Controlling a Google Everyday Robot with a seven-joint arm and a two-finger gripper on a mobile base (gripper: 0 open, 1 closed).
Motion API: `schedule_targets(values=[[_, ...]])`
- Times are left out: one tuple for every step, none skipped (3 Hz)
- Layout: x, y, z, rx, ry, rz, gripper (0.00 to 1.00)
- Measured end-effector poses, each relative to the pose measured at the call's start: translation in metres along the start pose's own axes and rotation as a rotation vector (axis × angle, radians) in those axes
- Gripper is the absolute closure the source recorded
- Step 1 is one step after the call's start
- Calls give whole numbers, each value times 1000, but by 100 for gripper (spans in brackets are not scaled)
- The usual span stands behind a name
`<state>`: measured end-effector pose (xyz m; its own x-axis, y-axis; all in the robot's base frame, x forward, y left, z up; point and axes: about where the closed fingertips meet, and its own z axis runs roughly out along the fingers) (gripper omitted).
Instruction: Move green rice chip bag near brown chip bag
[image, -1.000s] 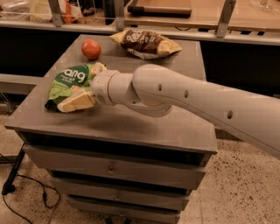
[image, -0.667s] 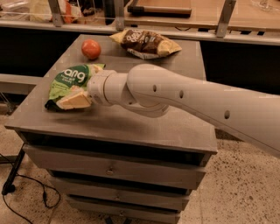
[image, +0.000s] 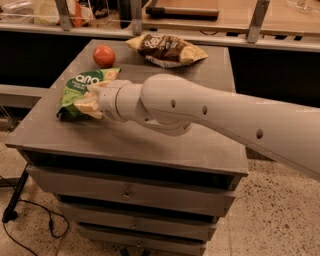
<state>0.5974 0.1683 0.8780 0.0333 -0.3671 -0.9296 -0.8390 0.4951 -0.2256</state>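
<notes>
The green rice chip bag (image: 80, 90) lies at the left side of the grey cabinet top (image: 165, 135). My gripper (image: 93, 98) is at the bag's right edge, with its tan fingers (image: 88, 107) half open around that edge. The bag still rests on the top. The brown chip bag (image: 167, 49) lies at the far edge of the top, to the right of and behind the green bag, well apart from it. My white arm reaches in from the right across the top.
A red apple (image: 104, 56) sits just behind the green bag, between it and the brown bag. The cabinet has drawers (image: 130, 192) below. A counter with metal posts runs behind. A cable lies on the floor at the left.
The fingers have drawn closer together on the green bag's right edge. The gripper has shifted slightly to the left. The bag has moved a little back and to the right.
</notes>
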Motion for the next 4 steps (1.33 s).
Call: schedule_targets(values=[[-2,1,1,-17,-6,-24,53],[-2,2,1,-29,-4,-38,30],[-1,2,-1,-27,8,-42,6],[-1,-1,-1,-7,17,-48,0]])
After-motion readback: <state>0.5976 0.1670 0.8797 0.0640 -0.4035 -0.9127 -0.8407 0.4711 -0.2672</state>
